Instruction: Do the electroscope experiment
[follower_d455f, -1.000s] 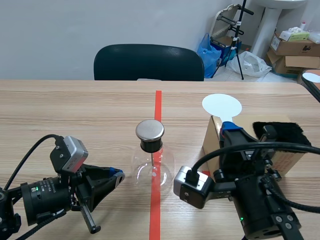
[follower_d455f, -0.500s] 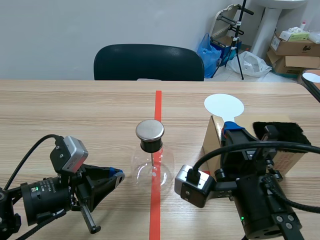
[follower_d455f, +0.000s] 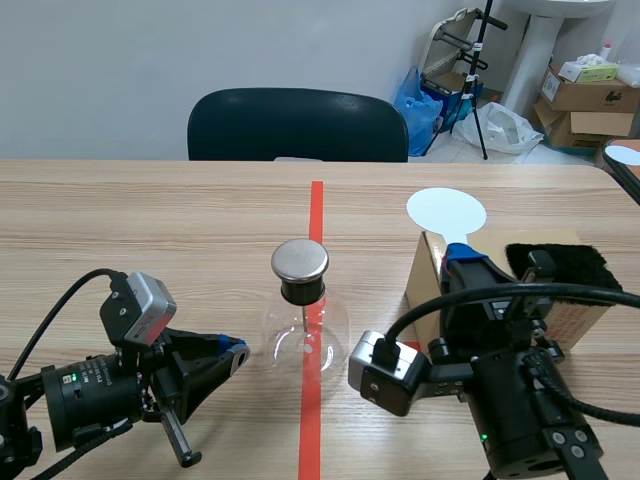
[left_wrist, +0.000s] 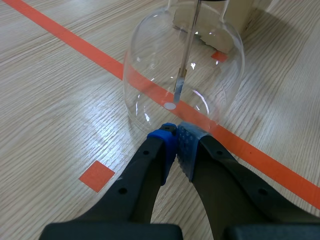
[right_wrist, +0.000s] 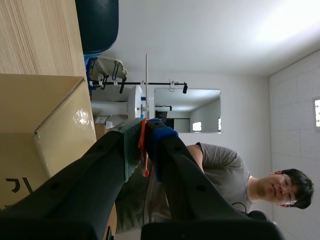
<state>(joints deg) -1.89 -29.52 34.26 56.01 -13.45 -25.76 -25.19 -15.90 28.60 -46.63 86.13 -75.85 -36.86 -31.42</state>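
Note:
The electroscope (follower_d455f: 303, 320), a clear glass flask with a round metal cap (follower_d455f: 300, 260) and a thin rod inside, stands on the orange-red tape line at the table's middle. In the left wrist view the flask (left_wrist: 185, 70) is just ahead of my left gripper (left_wrist: 176, 136), whose pads meet, shut on nothing. My left gripper (follower_d455f: 234, 352) lies low beside the flask's left. My right gripper (follower_d455f: 462, 256) points about level, shut on the stem of a white disc paddle (follower_d455f: 446, 212). The paddle (right_wrist: 146, 80) appears edge-on, its orange stem pinched between the pads.
A cardboard box (follower_d455f: 428, 272) stands right of the flask, behind my right gripper, with a black fuzzy cloth (follower_d455f: 570, 262) on it. A dark chair (follower_d455f: 298, 125) is at the table's far edge. A person in a grey shirt (right_wrist: 220, 160) shows in the right wrist view.
The white disc wavered a few pixels to the right and back. Both arms and the flask stay where they were.

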